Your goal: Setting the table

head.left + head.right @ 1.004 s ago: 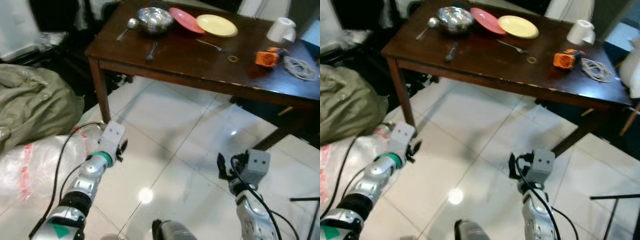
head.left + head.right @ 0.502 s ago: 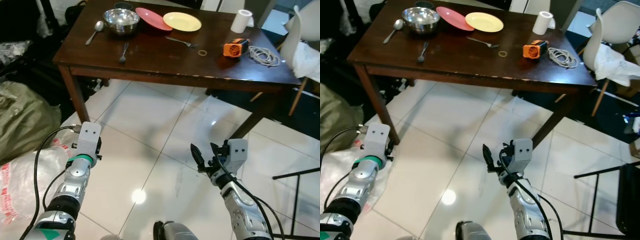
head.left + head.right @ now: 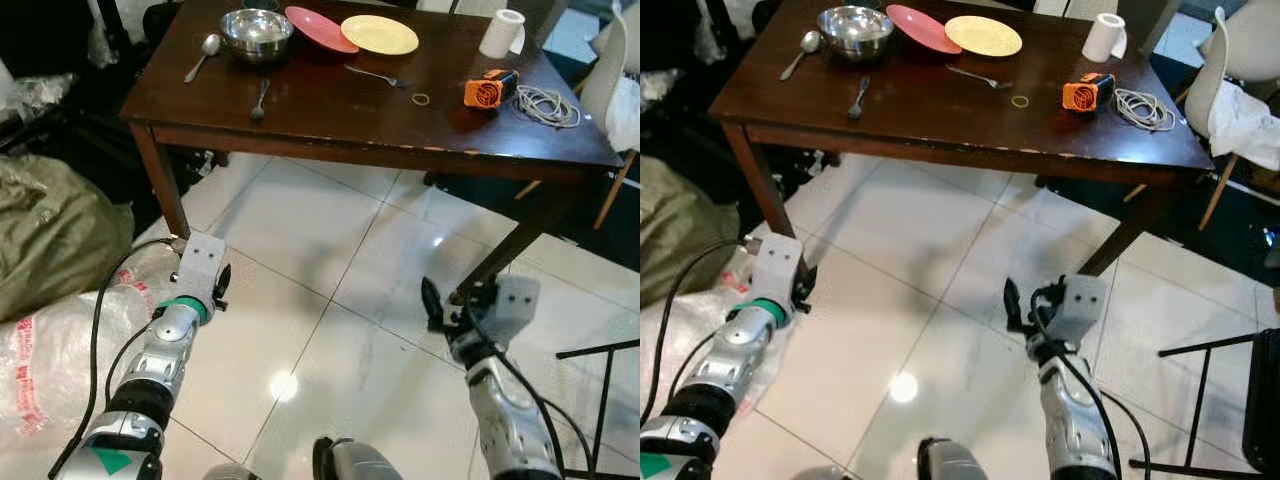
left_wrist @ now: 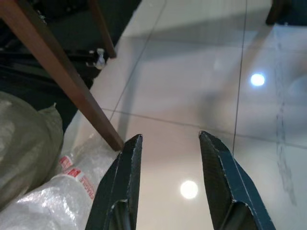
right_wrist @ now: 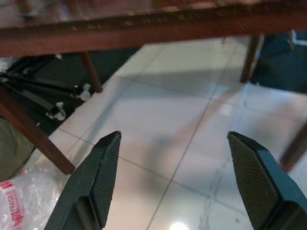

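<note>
Ahead of and above both grippers, a dark wooden table [image 3: 330,110] carries a steel bowl [image 3: 256,22], a red plate [image 3: 320,28], a yellow plate [image 3: 379,34], a spoon [image 3: 203,55] and two forks. The left gripper [image 4: 169,158] is held low over the tiled floor [image 3: 330,260], fingers parted and empty, beside a table leg [image 4: 62,74]. The right gripper [image 5: 175,158] is spread wide, empty, below the table edge.

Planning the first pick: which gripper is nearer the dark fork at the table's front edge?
Left. The left gripper hangs below the fork's end of the table; the right gripper is farther across.
</note>
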You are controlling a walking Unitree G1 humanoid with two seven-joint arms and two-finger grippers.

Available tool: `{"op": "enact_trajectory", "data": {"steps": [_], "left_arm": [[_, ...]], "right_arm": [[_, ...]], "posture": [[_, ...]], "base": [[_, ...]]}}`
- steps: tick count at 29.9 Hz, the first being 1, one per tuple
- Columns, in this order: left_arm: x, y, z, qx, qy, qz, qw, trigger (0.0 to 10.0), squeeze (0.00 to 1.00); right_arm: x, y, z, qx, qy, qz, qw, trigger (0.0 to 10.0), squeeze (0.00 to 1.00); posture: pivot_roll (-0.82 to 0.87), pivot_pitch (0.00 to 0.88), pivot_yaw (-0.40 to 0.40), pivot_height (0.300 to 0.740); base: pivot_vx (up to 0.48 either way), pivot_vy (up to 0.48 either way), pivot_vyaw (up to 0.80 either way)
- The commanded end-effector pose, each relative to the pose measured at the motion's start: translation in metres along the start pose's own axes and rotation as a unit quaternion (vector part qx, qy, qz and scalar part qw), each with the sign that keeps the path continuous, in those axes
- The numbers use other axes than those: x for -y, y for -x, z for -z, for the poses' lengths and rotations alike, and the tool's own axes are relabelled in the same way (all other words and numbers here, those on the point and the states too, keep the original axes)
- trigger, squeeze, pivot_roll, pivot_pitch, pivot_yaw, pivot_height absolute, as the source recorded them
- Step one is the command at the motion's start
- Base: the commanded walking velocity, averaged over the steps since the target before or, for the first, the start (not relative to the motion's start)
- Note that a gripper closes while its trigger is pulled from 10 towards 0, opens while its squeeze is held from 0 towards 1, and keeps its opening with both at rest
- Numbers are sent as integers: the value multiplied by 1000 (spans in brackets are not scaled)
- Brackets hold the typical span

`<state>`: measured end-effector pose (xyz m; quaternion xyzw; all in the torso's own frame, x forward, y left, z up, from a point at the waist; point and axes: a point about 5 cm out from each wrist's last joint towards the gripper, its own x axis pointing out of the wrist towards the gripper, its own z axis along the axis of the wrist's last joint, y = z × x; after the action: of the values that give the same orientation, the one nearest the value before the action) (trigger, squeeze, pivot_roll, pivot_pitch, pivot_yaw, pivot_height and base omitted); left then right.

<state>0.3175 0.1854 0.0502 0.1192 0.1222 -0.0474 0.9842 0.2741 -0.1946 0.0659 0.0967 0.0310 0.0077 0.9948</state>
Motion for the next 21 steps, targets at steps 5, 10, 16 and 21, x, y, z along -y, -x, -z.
{"op": "enact_trajectory", "data": {"steps": [5, 10, 16, 21], "left_arm": [[1, 2, 0, 8, 1, 12, 1000, 10000, 0], [0, 0, -3, 13, -2, 13, 1000, 10000, 0], [10, -3, -18, 48, -18, 43, 998, 10000, 0], [20, -7, -54, 114, -14, 67, 991, 10000, 0]], "right_arm": [[-2, 0, 4, -11, 7, -5, 1000, 10000, 0], [-2, 1, 2, -4, 4, -3, 1000, 10000, 0], [3, 8, -3, 9, -6, 10, 1000, 10000, 0], [-3, 13, -30, 70, -18, 1, 997, 10000, 0]], "posture": [[131, 26, -55, 740], [108, 18, -44, 740], [75, 20, -25, 740], [61, 19, -5, 740]], "base": [[0, 0, 0], [0, 0, 0], [0, 0, 0], [0, 0, 0]]}}
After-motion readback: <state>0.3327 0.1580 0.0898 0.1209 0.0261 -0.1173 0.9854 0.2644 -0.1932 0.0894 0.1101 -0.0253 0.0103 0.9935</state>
